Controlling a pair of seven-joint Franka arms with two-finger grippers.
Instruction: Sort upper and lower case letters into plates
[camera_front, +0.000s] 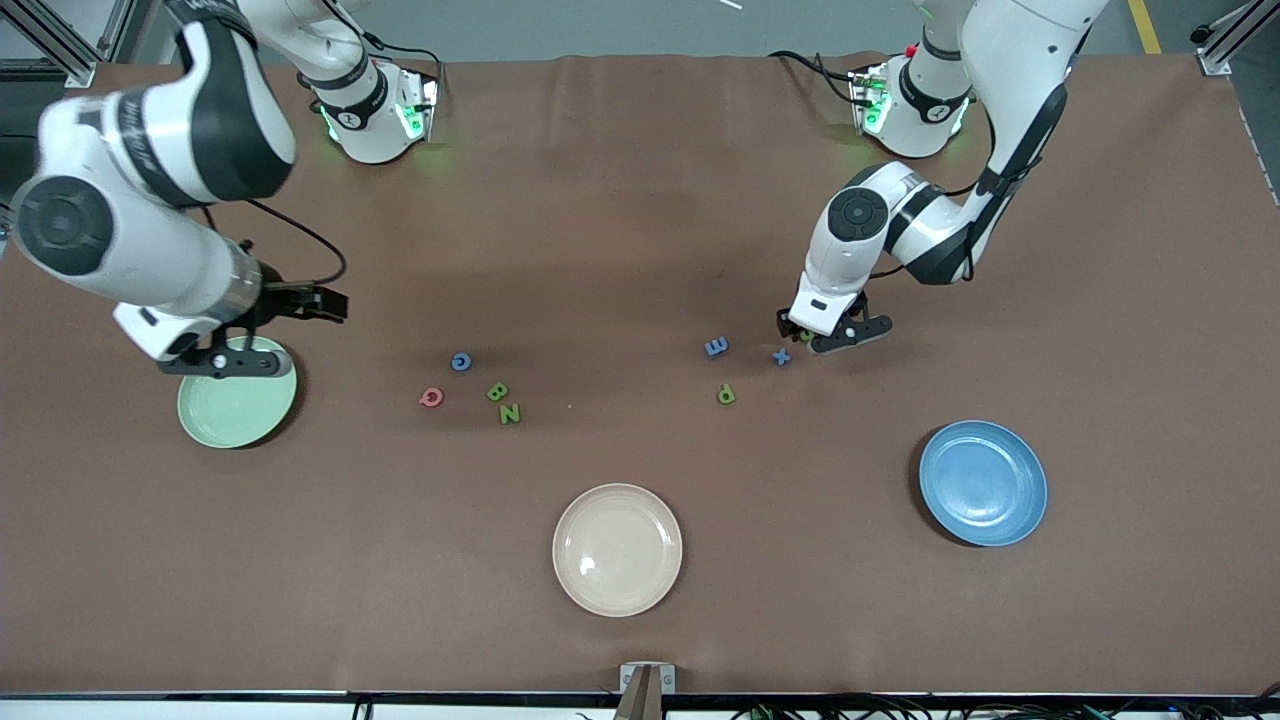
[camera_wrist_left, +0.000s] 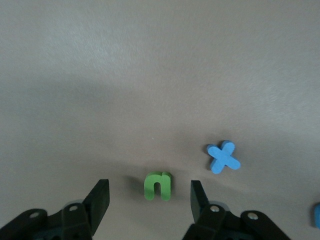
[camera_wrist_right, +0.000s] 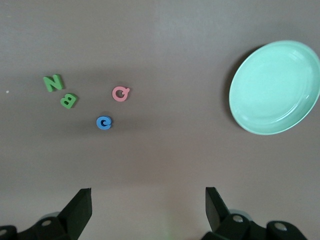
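My left gripper (camera_front: 815, 335) is down at the table, open, its fingers either side of a small green "n" (camera_wrist_left: 158, 186) with a gap on each side. A blue "x" (camera_wrist_left: 223, 157) lies just beside it. A blue "E" (camera_front: 716, 347) and a green "P" (camera_front: 726, 394) lie close by. Toward the right arm's end lie a blue "G" (camera_front: 461, 362), pink "Q" (camera_front: 431, 398), green "B" (camera_front: 497, 391) and green "N" (camera_front: 510, 413). The mint green plate (camera_front: 240, 415) and the blue plate (camera_front: 983, 483) hold nothing. My right gripper (camera_front: 215, 360) hangs open and empty over the mint plate's rim.
A cream-beige plate (camera_front: 617, 549), holding nothing, sits near the front edge at the table's middle. Brown table covering (camera_front: 640, 200) runs bare between the arms' bases and the letters.
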